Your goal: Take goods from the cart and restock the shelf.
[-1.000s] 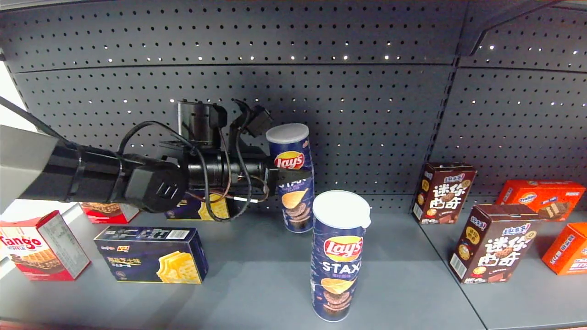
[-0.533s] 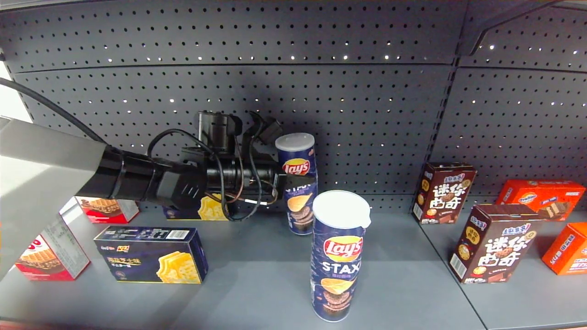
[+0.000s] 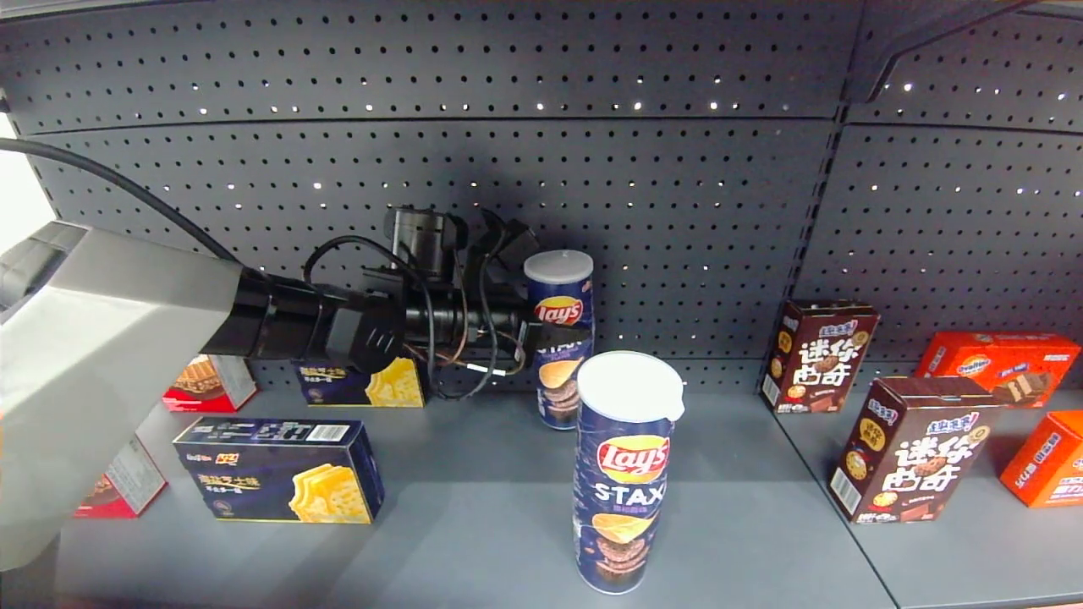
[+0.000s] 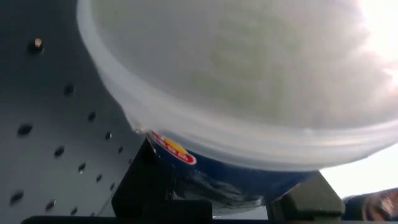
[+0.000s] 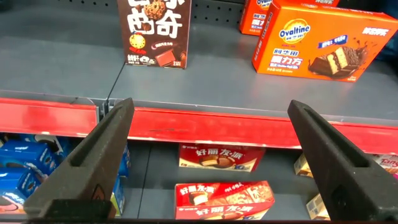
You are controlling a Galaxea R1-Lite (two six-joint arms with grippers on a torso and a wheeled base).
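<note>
At the back of the grey shelf (image 3: 474,507), just before the pegboard, a blue chips can (image 3: 560,338) with a white lid stands upright, and my left gripper (image 3: 554,334) is shut on its middle from the left. In the left wrist view the can's lid (image 4: 249,74) is close up, with the blue body (image 4: 211,180) between dark fingers (image 4: 143,186). Whether its base touches the shelf is unclear. A second, identical can (image 3: 626,469) stands free nearer the front. My right gripper (image 5: 211,165) hangs open and empty before a shelf's red edge strip (image 5: 205,124).
Blue cracker boxes (image 3: 279,469) and red wafer boxes (image 3: 207,381) lie left of the cans. Brown cookie boxes (image 3: 816,355) and orange boxes (image 3: 998,364) stand to the right. Bare shelf lies between the cans and the brown boxes. The pegboard wall (image 3: 677,211) closes the back.
My left arm has pushed farther in and to the right, carrying the held can deeper toward the pegboard and slightly lower. The front can has not moved.
</note>
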